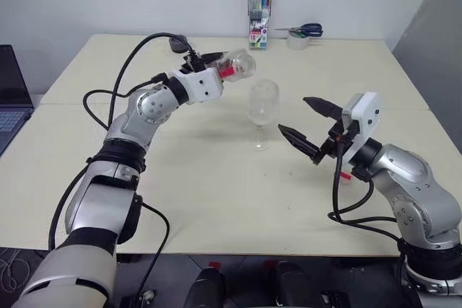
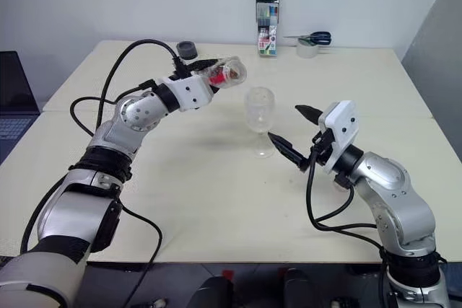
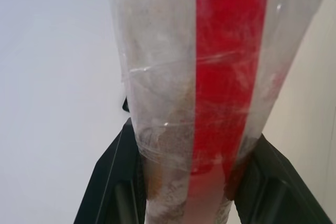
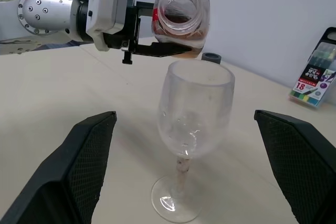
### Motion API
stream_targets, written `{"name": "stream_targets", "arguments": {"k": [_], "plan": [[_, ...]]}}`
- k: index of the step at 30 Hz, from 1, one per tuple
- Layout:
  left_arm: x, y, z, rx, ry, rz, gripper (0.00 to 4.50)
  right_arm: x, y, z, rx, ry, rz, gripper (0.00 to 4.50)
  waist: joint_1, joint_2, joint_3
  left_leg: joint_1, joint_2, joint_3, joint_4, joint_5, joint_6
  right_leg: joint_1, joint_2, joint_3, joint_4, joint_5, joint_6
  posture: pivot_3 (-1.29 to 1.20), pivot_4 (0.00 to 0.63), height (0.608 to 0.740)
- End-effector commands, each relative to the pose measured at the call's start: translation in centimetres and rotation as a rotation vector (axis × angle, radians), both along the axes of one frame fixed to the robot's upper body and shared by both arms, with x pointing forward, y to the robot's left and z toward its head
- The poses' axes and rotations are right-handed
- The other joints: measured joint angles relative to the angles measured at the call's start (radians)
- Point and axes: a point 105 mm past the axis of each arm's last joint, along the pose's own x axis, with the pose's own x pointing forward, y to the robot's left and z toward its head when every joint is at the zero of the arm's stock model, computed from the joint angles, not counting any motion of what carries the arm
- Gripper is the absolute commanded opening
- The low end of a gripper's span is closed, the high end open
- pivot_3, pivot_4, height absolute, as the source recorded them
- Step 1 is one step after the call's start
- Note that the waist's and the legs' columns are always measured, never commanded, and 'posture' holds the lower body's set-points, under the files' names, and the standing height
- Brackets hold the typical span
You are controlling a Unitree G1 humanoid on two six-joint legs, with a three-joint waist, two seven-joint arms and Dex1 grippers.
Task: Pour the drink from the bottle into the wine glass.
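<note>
My left gripper [image 1: 222,65] is shut on the bottle [image 1: 237,65], a clear plastic bottle with a red label strip [image 3: 231,77]. The bottle lies tipped almost level, and its open mouth [image 4: 179,9] points over the rim of the wine glass [image 1: 263,102]. Reddish-brown drink [image 4: 178,24] sits inside the bottle near the mouth. The wine glass stands upright on the table [image 1: 216,192], and its bowl [image 4: 195,103] looks clear. To the right of the glass my right gripper [image 1: 293,115] is open, its fingers [image 4: 89,156] apart and pointing toward the glass without touching it.
A marker pack [image 1: 260,25] stands at the table's far edge, with scissors on a tape roll [image 1: 299,35] beside it. A dark round cap [image 2: 186,50] lies behind the left arm. A laptop [image 1: 11,99] sits at the far left. A small red thing [image 1: 346,176] lies under the right arm.
</note>
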Motion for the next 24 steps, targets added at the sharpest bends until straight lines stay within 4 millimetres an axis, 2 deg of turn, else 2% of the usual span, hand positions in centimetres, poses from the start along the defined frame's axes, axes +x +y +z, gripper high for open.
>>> {"name": "stream_targets", "arguments": {"k": [1,24], "plan": [[-0.1,-0.3,2.6,0.005,-0.112,-0.007,1.67,-0.7,0.3,1.2,0.007,-0.040,0.019,4.50,0.000,0.000,0.000,0.000,0.000,0.000,0.000,0.000,0.000,0.000,0.000,0.000,0.000,0.000,0.000,0.00,0.150,0.740],[0.3,-1.7,5.1,0.150,-0.323,0.005,1.67,-1.1,1.3,-0.4,0.041,0.002,0.012,4.50,0.000,0.000,0.000,-0.008,-0.001,0.001,0.002,0.000,0.000,-0.010,0.000,0.001,0.006,0.000,0.000,0.00,0.150,0.740]]}}
